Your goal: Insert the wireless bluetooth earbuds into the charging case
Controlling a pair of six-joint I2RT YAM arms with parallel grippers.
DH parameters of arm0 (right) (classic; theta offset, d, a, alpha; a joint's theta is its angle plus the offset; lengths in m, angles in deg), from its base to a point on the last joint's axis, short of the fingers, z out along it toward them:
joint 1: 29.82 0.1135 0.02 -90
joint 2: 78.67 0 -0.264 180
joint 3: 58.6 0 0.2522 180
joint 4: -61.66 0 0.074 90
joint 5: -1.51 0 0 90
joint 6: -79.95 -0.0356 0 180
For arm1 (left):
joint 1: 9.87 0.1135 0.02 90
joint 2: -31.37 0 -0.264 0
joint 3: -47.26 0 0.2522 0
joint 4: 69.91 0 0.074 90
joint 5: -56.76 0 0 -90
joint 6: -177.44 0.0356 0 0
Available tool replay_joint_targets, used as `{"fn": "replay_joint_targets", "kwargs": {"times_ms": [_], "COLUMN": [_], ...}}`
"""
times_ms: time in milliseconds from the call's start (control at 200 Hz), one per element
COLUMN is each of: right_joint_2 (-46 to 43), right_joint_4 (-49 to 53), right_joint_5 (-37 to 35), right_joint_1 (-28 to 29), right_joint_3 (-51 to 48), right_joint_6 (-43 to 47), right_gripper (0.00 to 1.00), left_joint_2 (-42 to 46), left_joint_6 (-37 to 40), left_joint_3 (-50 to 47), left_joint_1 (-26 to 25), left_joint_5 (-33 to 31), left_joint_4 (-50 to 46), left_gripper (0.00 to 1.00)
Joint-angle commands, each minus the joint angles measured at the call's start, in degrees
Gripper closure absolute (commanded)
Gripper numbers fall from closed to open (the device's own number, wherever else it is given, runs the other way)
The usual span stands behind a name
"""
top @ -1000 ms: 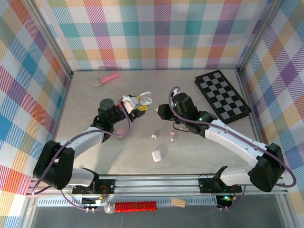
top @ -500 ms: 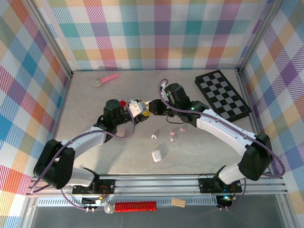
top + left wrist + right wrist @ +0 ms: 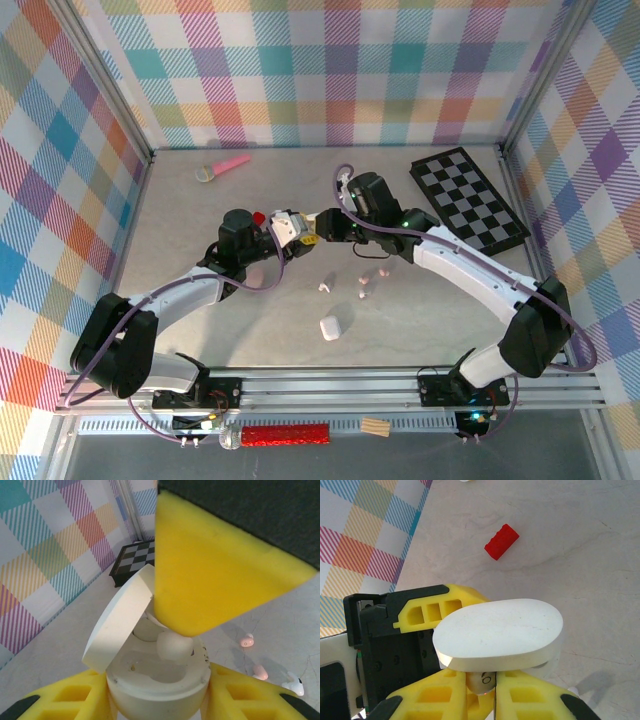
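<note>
My left end effector (image 3: 297,228) is clamped around the base of the open charging case (image 3: 157,685), whose lid (image 3: 117,625) is tilted back. My right end effector (image 3: 326,224) meets it tip to tip and is closed on a white earbud (image 3: 172,645), which sits in the case's well. Two pink earbuds (image 3: 246,641) and two loose white earbuds (image 3: 292,685) lie on the bench (image 3: 60,645) near both end effectors.

The open case (image 3: 497,635) hides most of the pinched earbud (image 3: 484,679) (stem unseen).
</note>
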Motion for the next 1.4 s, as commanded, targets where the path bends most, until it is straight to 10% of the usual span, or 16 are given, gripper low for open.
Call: {"fn": "replay_joint_targets", "kwargs": {"times_ms": [0,1395], "right_joint_2": [0.9,-4.9], "right_joint_4": [1.1,-1.7], "right_joint_5": [0.7,0.5], "right_joint_1": [-0.3,-2.5], "right_joint_3": [1.9,-0.5], "right_joint_6": [1.3,2.8], "right_gripper": [0.83,0.57], "left_joint_2": [0.3,-1.2], "left_joint_6": [-1.2,-10.0], "left_joint_3": [1.4,-1.0], "left_joint_1": [-0.4,0.3], "left_joint_5": [2.0,6.4], "left_joint_4": [3.5,12.6], "left_gripper": [0.59,0.59]}}
